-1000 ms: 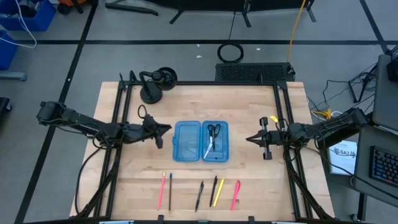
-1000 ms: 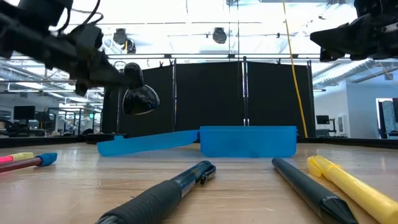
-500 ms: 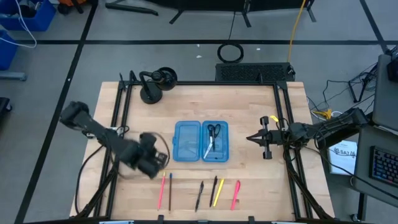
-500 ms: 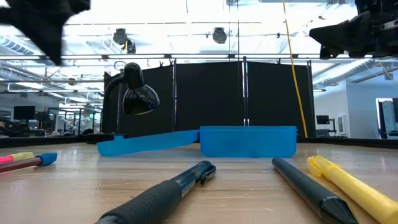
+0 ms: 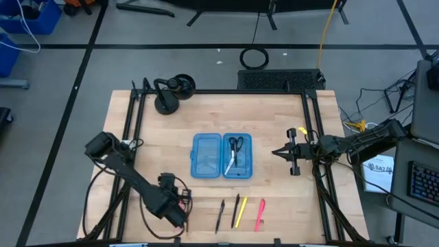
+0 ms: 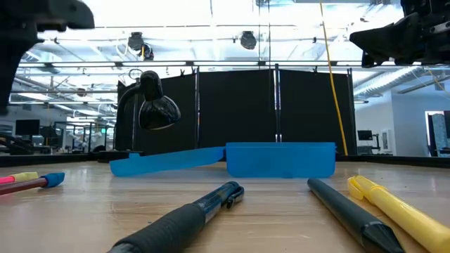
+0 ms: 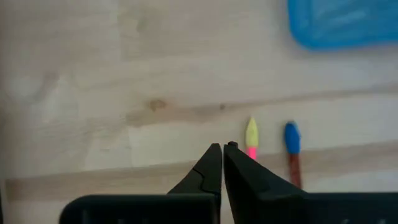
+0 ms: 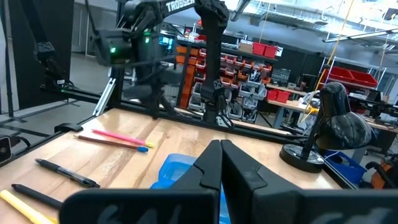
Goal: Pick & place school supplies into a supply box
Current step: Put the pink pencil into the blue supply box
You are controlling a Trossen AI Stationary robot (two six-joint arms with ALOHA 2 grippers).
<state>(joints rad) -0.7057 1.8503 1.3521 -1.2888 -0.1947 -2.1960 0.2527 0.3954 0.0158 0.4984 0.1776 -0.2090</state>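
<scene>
The supply box point(image 5: 221, 156) lies open on the table's middle, blue and translucent, also seen in the low view as the supply box point(image 6: 280, 160). The black-handled scissors point(image 5: 235, 144) lie in its right half. My left gripper point(image 5: 177, 204) is nearly shut and points down over the near-left table. In the left wrist view my left gripper point(image 7: 222, 149) hangs just beside the yellow tip of a pink pen point(image 7: 251, 135) and a blue-tipped pencil point(image 7: 291, 140). My right gripper point(image 5: 280, 152) waits shut, to the right of the box.
Two black pens point(image 5: 219, 215) point(image 5: 235, 208), a yellow pen point(image 5: 241, 213) and a pink pen point(image 5: 260, 214) lie near the table's near edge. A black desk lamp point(image 5: 171, 92) stands at the far-left corner. Black rails run along the table's left and right sides.
My left arm has swung from beside the box's left half toward the table's near edge and tipped downward; it now stands over the pink pen and the blue-tipped pencil. Its fingers have stayed nearly shut.
</scene>
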